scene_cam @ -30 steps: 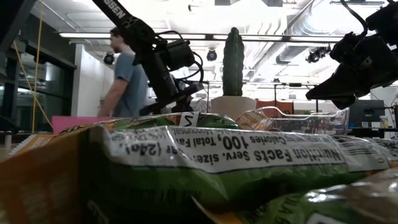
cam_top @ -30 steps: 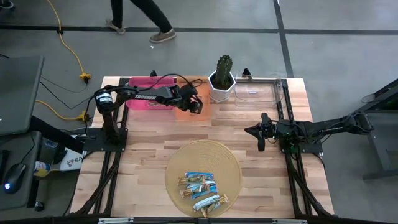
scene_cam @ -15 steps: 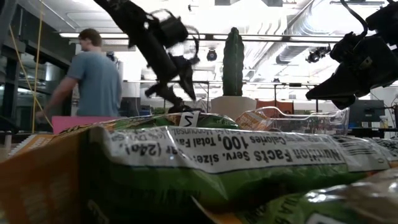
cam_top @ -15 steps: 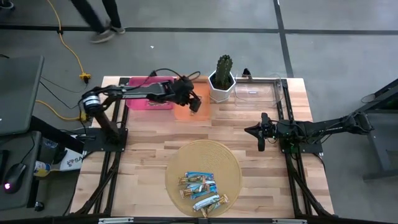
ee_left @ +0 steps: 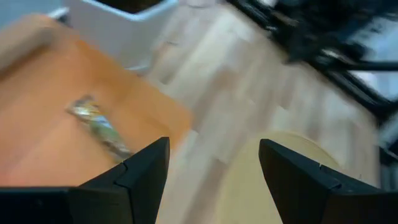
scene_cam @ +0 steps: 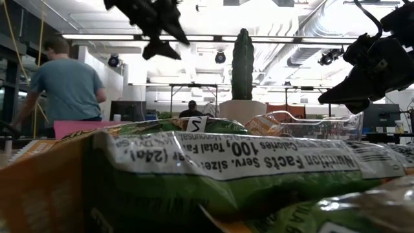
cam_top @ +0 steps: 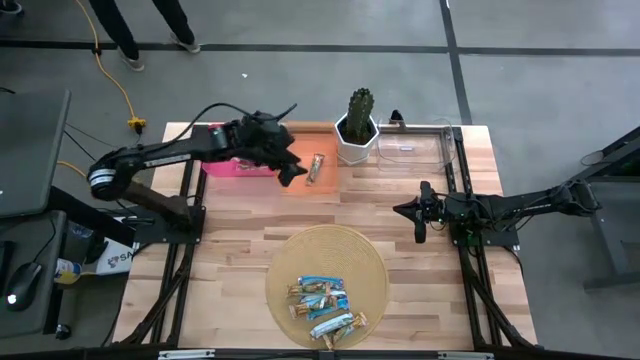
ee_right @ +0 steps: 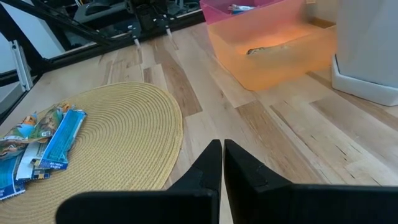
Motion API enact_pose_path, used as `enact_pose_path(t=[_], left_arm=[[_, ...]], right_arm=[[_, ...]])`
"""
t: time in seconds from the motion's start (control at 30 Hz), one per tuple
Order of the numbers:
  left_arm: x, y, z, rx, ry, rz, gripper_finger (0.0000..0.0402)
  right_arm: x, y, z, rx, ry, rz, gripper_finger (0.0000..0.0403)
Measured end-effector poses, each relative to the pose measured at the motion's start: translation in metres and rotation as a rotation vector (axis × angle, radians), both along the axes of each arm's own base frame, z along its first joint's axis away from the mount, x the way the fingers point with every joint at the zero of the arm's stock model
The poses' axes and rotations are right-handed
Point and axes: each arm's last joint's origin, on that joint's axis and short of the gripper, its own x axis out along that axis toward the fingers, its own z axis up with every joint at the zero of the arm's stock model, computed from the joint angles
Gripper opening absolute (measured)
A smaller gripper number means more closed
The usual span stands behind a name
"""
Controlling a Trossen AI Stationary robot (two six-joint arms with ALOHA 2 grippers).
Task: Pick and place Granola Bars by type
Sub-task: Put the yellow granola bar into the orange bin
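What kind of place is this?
Probably a robotics lab or workshop: two arms bolted to a wooden table, yellow cable across a bare concrete floor, exposed ceiling ducts.

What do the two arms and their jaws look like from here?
Both are dark, slim, jointed arms on black frame bases. The left arm has a silvery band at its elbow joint and a black cable looping above it; the right arm is all dark. Each ends in two black, wedge-shaped jaws.
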Motion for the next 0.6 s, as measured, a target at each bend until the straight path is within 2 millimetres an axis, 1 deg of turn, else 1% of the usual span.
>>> enact_pose_path(t=[0.1,0.33,0.47,0.6], left_arm=[[-0.007,-0.022,0.01,-0.008,-0.016,-0.081,0.0245],[-0.015,-0.087,0.028,-0.005,-0.089,-0.317,0.0245],[-0.018,-0.125,0.03,-0.025,-0.096,-0.415,0.0245],[-0.02,-0.161,0.028,-0.004,-0.082,-0.445,0.0245]], right_arm=[[0.0,0.0,0.0,0.001,0.001,0.0,0.0],[0.0,0.0,0.0,-0.001,-0.001,0.0,0.0],[0.0,0.0,0.0,0.0,-0.002,0.0,0.0],[0.0,0.0,0.0,0.001,-0.002,0.0,0.0]])
